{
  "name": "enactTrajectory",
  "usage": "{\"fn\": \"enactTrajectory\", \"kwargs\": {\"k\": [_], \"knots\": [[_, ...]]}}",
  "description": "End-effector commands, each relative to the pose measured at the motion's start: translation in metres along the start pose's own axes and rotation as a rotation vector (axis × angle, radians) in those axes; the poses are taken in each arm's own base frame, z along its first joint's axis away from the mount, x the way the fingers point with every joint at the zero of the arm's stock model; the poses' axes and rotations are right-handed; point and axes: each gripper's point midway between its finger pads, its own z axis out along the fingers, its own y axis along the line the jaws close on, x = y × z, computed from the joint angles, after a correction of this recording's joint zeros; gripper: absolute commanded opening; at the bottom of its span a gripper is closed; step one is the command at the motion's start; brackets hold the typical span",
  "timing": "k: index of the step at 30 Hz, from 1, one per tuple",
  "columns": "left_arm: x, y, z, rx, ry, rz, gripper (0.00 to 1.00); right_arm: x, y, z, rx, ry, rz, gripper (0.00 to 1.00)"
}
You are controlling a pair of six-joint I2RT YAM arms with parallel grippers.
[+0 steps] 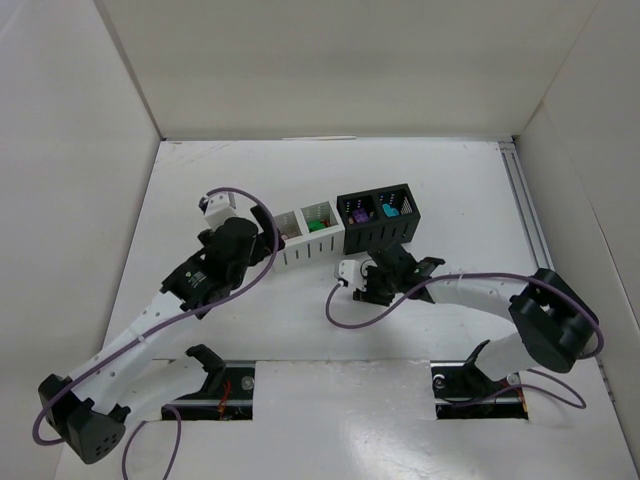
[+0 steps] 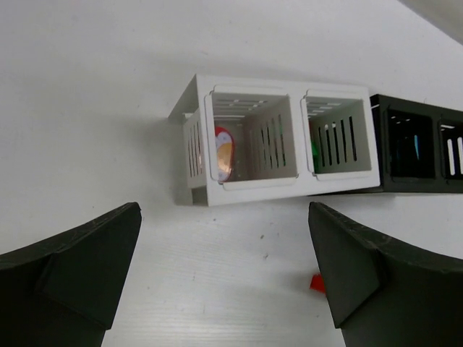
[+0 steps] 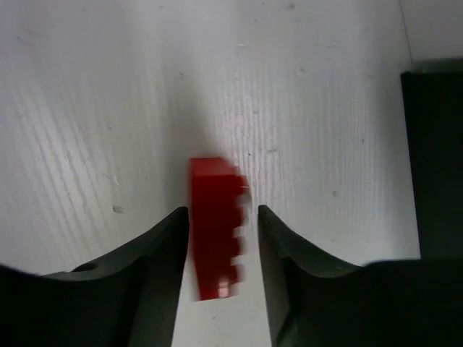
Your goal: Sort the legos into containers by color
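Straddling a red lego [image 3: 213, 231] on the table [image 3: 108, 87] with my right fingers [image 3: 155, 249], I cannot tell whether they pinch it, the black container [image 3: 434, 159] near, while my left fingers [image 2: 79, 253] hang spread wide and empty facing the white container [image 2: 210, 195].

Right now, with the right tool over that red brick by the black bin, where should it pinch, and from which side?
Come straight down from above and pinch the red brick across its narrow width, one finger on the smooth face and the other on the studs. It lies on its side, studs pointing sideways, and the right tool straddles it that way.
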Motion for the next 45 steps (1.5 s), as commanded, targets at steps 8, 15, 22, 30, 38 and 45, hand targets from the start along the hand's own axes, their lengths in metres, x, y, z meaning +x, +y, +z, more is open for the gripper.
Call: {"fn": "enactTrajectory", "kwargs": {"k": [8,15,22,30,38,45], "knots": [[0.020,0.017,-0.005,-0.035,0.042,-0.103,1.00,-0.060,-0.021,-0.028,0.089,-0.179,-0.030,0.24],[0.014,0.025,-0.015,-0.026,0.001,-0.155,1.00,-0.148,-0.043,-0.090,0.133,-0.437,-0.123,0.22],[0.017,0.040,-0.017,-0.076,-0.017,-0.207,1.00,-0.227,-0.091,-0.099,0.170,-0.557,-0.206,0.23],[0.011,0.045,-0.022,-0.106,-0.029,-0.214,1.00,-0.267,-0.131,-0.054,0.165,-0.555,-0.196,0.27],[0.015,0.043,-0.018,-0.113,-0.012,-0.196,1.00,-0.283,-0.134,-0.016,0.141,-0.540,-0.174,0.36],[0.017,0.042,-0.018,-0.108,-0.004,-0.196,1.00,-0.291,-0.137,-0.022,0.145,-0.562,-0.183,0.67]]}}
